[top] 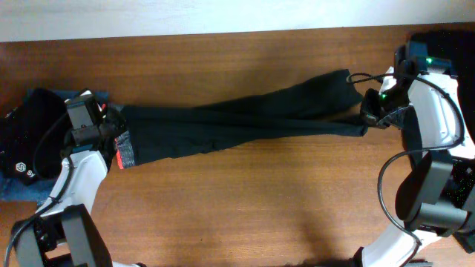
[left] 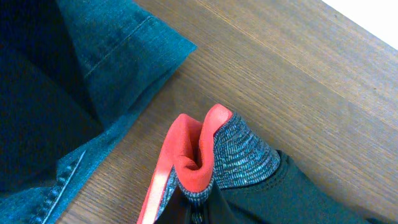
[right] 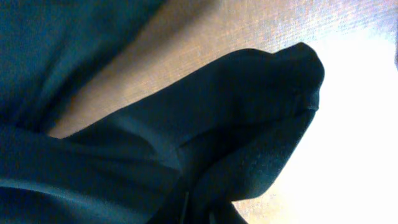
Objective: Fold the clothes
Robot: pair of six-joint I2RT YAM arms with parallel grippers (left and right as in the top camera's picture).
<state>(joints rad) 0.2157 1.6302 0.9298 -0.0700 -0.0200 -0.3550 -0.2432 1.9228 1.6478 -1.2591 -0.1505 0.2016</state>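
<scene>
Trousers [top: 237, 122], long, black, soft fabric, lie stretched out across brown wooden surface [top: 245, 215] between both arms. Left gripper [top: 111, 139] at left end, jaws clamped on bunched red-orange and grey waistband [left: 211, 155]. Right gripper [top: 369, 117] at right end, jaws closed on one black leg hem [right: 292, 81]. Blue denim jeans [left: 118, 56] lie crumpled just beside waistband, not touching it. Black garment with white logo [top: 26, 144] sits on jeans at far left.
</scene>
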